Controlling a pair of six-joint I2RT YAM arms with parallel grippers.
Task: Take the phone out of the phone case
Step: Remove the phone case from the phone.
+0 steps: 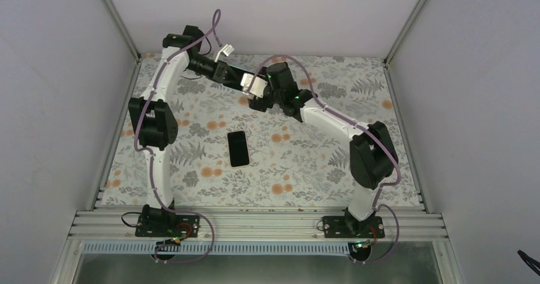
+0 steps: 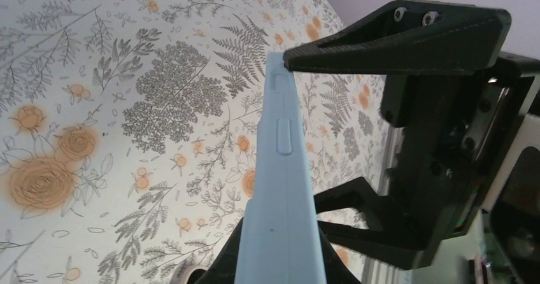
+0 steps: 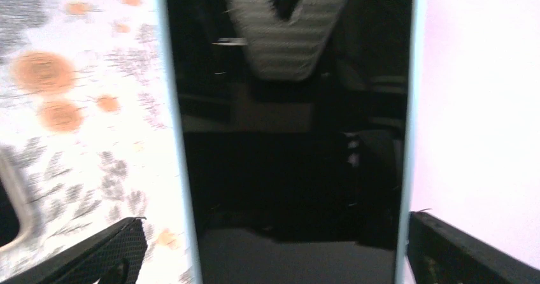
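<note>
Black and flat on the table (image 1: 318,169) lies another phone (image 1: 239,148), while farther back the left gripper (image 1: 237,79) pinches the pale blue case (image 2: 280,169), the phone still in it, by one end to hold it up, the right gripper (image 3: 277,220) flanking it, pressing or not I cannot tell.

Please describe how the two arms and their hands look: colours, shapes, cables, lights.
Both the left arm and the right arm have white links and bulky black joints, with small green lights. A purple cable runs along each. The right hand is black; its fingers are ribbed, wedge-shaped plastic with two screws.
</note>
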